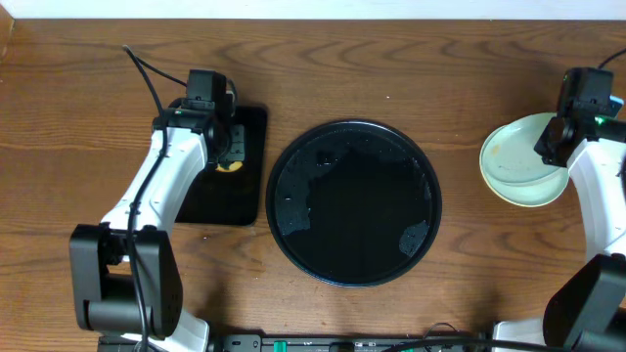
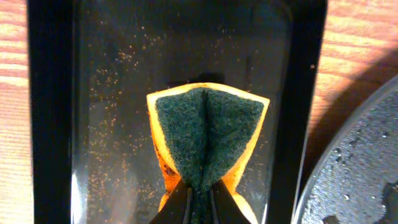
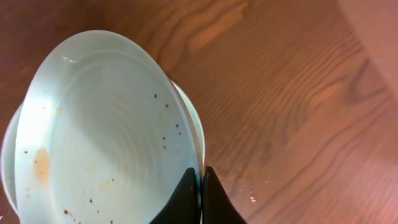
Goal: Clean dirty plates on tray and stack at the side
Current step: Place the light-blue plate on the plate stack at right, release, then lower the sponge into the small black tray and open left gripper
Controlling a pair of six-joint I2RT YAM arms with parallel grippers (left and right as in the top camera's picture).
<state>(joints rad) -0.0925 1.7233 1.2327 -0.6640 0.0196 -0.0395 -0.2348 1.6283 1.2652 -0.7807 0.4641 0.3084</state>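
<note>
Sitting in the middle of the table [image 1: 88, 88], round black tray [image 1: 354, 210] carries no plates, only wet patches. Small rectangular tray [image 1: 235, 196] lies left of it. The plates [image 1: 514, 166] are at the right side. Right gripper [image 3: 201, 171] pinches the rim of the tilted top plate [image 3: 106, 137], another under it, brown specks showing. Likely light, stiff, glossy, breakable: hold by rim, lower gently. Left gripper [image 2: 200, 190] pinches soft folded sponge [image 2: 208, 130] over the small tray.

Glossy black tray [image 1: 354, 230] lies central, wet. Mint plates [image 1: 518, 166] stacked well right; top plate [image 3: 106, 137] tilted, brown-speckled.
</note>
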